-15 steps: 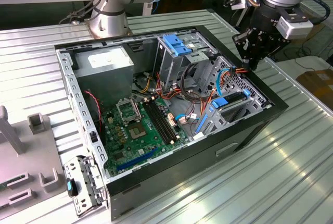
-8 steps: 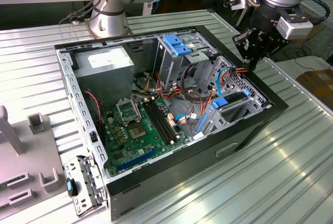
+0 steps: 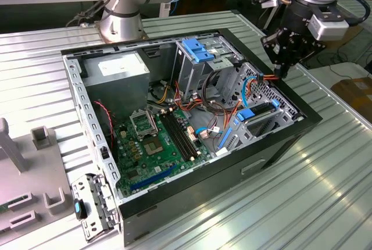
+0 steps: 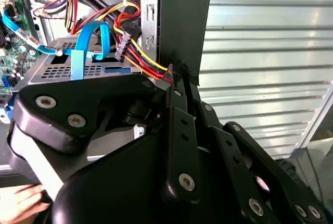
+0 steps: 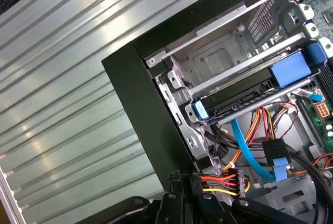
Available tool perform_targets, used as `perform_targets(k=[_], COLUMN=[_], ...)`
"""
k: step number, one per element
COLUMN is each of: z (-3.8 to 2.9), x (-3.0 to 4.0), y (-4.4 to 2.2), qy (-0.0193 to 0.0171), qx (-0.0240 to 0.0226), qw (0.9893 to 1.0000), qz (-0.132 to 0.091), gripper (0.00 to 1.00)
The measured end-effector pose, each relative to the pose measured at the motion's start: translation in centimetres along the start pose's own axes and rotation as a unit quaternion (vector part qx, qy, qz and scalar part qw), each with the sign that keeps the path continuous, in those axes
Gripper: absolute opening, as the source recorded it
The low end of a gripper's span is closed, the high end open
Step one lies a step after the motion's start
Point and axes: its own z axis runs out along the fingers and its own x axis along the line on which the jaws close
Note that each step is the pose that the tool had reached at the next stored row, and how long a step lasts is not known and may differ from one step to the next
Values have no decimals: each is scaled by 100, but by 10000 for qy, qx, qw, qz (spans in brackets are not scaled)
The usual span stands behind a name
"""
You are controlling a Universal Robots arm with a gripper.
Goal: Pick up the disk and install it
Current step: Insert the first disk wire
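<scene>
The disk (image 3: 258,112) stands on edge in a slot of the drive cage at the case's corner on the exterior view's right. In the first wrist view the disk (image 5: 244,96) is a dark slab between blue side rails. My gripper (image 3: 283,71) hangs just over the case wall beside that cage. Its fingers (image 4: 177,109) stand close together. They pinch a red, yellow and black power cable. In both wrist views the gripper (image 4: 181,73) (image 5: 183,178) sits right at the case's black wall. A blue data cable (image 5: 250,151) loops up beside the disk.
The open computer case (image 3: 279,145) lies on a ribbed metal table (image 3: 325,197). Inside are a green motherboard (image 3: 160,145), a grey power supply (image 3: 119,70) and a blue bracket (image 3: 196,49) atop the cage. A second arm's base (image 3: 122,17) stands behind. Grey fixtures (image 3: 43,139) stand at the left.
</scene>
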Motion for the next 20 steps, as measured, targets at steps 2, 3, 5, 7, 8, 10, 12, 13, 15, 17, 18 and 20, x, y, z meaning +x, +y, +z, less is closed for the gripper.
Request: perform_targets(k=[2,3,5,7,8,10,12,13,15,17,18,20], z=[0,0,-14,-48,-46,-49,-49,-49,-49,-49,-48,-47], x=[0,0,2,9,9,9,9,9,9,9,9,9], y=[0,0,0,-1,-1,-1,-1,-1,-1,-1,-1,-1], qy=[2,3,2,-1,-1,4,7,9,13,17,24,32], qx=[-30,-45,-73,-81,-88,-124,-154,-169,-204,-240,-300,-373], qw=[9999,9997,9993,9991,9989,9979,9967,9961,9941,9918,9869,9795], qz=[159,234,354,406,454,637,796,871,1063,1258,1585,1979], gripper=[16,16,16,16,16,16,16,16,16,16,16,16])
